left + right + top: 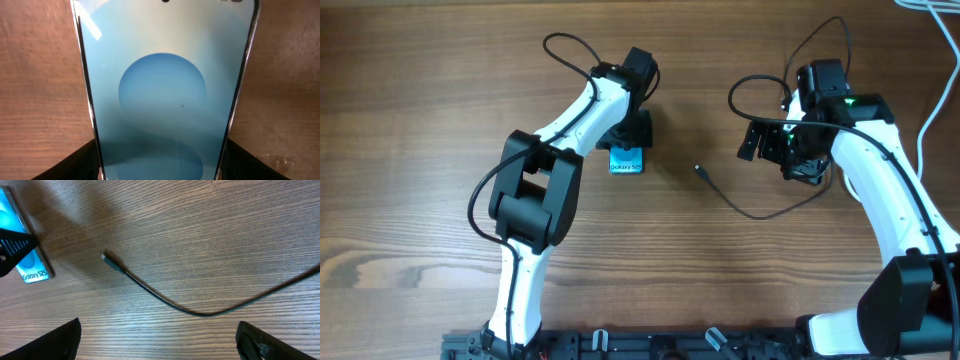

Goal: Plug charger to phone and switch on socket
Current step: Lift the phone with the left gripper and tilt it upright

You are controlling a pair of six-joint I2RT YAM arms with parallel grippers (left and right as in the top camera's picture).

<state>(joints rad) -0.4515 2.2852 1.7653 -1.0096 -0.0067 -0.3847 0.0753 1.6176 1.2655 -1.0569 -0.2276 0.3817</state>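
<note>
Phone (pixel 162 90), both ends cut off, sits between left fingers (pixel 70 165); right fingers (pixel 50 342) spread empty above charger (pixel 200 313).

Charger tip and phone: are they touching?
Apart. The right wrist view shows bare wood between the charger tip and the phone.

Under me lies a brown wooden table (pixel 410 120) with the grain running left to right across the frame; up close the wood (pixel 35 75) shows pale speckled marks at the lower right. Along the bottom edge of the overhead view I see a black rail (pixel 650 345) with small clips. A thin white cord (pixel 921 138) curves down the right edge.
</note>
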